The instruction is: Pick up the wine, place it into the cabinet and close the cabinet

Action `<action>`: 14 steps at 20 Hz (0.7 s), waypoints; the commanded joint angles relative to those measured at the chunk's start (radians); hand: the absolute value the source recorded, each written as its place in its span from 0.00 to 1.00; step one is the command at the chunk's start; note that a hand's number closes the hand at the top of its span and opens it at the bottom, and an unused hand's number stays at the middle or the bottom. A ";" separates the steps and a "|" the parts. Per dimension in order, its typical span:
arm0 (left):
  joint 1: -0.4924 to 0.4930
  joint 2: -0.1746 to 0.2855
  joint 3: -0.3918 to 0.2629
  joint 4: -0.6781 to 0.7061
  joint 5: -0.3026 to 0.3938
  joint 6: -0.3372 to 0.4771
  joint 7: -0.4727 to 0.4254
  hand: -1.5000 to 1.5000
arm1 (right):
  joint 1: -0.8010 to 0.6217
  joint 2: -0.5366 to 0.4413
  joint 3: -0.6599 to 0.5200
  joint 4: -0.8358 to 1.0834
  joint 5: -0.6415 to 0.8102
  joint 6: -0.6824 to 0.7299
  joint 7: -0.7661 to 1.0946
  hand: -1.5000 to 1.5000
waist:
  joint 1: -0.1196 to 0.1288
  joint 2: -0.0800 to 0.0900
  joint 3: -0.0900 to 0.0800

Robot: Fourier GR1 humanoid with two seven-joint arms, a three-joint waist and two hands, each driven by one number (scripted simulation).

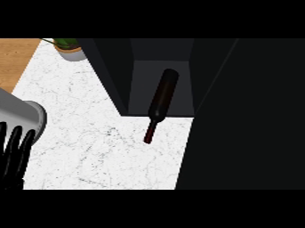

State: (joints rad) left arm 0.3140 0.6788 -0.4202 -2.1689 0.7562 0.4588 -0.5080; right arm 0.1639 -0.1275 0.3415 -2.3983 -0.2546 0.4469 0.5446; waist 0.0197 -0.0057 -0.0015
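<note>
**One bottle half in, door left to close**

One wine bottle (pixel 162 91) lies on its side just toward 12 o'clock from centre. Its dark, glossy, cylindrical body rests inside the open cabinet (pixel 112 75), while the slim reddish neck (pixel 150 131) pokes out over the counter (pixel 82 133) toward 6 o'clock.

The step in hand looks like closing the cabinet door. The neck probably has to go past the cabinet's front edge before the door (pixel 253 124), the broad matt black panel filling 3 o'clock, can swing shut without catching it. A push along the bottle's length would suit better than one from the side, since a round bottle rolls easily.

At 8 o'clock the left hand (pixel 7 153) rests with its black fingers straight and pointing up, holding nothing, well apart from the bottle. The right hand shows nowhere.

The counter is white stone with fine grey veining, smooth and likely slippery under glass. At 11 o'clock a small leafy plant (pixel 66 43) stands in a pale pot (pixel 74 54) beside a patch of warm wood (pixel 4 58).
</note>
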 commanded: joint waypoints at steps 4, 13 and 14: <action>0.200 0.055 0.179 0.043 0.099 -0.224 -0.084 0.00 | -0.089 0.122 0.273 -0.100 0.175 -0.150 0.180 1.00 | -0.001 -0.002 -0.002; 0.383 0.118 0.422 -0.016 0.196 -0.417 -0.095 0.00 | -0.441 0.127 0.432 0.122 0.399 -0.417 0.147 1.00 | 0.021 -0.002 -0.001; 0.384 0.132 0.465 -0.011 0.229 -0.439 -0.074 0.00 | -0.459 0.127 0.476 0.129 0.437 -0.453 0.156 1.00 | 0.014 -0.002 -0.001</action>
State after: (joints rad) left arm 0.6383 0.7821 -0.0564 -2.1709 0.9342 0.1031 -0.5915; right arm -0.1678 -0.0082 0.7377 -2.3363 0.0936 0.1054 0.6936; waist 0.0308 -0.0074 -0.0022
